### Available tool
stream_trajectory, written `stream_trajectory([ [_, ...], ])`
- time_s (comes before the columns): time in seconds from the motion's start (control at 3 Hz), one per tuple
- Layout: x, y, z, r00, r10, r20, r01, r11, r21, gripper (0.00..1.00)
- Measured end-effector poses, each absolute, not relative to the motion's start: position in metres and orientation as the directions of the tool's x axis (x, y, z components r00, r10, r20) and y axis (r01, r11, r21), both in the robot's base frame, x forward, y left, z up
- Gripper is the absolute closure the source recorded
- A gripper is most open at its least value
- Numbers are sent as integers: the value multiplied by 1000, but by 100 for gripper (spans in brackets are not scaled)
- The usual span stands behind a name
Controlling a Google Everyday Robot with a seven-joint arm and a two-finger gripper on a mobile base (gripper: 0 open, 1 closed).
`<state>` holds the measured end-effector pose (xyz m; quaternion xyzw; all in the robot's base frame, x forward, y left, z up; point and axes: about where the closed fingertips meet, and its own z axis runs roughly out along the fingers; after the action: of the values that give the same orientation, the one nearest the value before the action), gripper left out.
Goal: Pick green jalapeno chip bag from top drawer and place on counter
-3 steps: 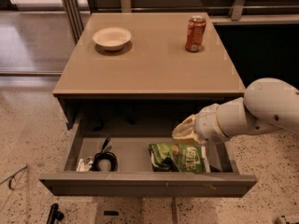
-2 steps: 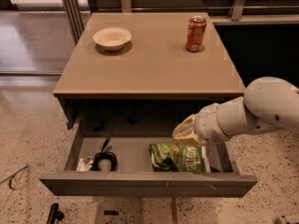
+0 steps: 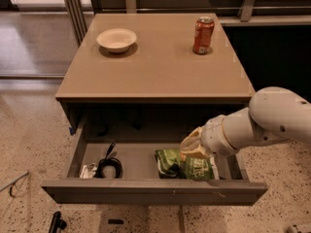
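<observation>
The green jalapeno chip bag [image 3: 171, 161] lies flat in the right half of the open top drawer [image 3: 154, 191]. My gripper [image 3: 192, 148], at the end of the white arm coming in from the right, is low inside the drawer, directly over the bag's right part and hiding some of it. I cannot tell whether it touches the bag. The tan counter [image 3: 155, 69] is the tabletop above the drawer.
An orange-red soda can [image 3: 203, 35] stands at the counter's back right. A white bowl [image 3: 116, 39] sits at its back left. A coiled black cable [image 3: 110, 166] and a small white item [image 3: 87, 171] lie in the drawer's left half. Speckled floor surrounds the table.
</observation>
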<state>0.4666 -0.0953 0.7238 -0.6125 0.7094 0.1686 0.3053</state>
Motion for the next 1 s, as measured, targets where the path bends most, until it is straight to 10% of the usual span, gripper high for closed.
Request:
stream_trajectory([
  [0.33, 465, -94, 719, -66, -767, -639, -974, 188, -125, 27],
  [1.0, 468, -91, 704, -76, -759, -647, -977, 186, -103, 36],
])
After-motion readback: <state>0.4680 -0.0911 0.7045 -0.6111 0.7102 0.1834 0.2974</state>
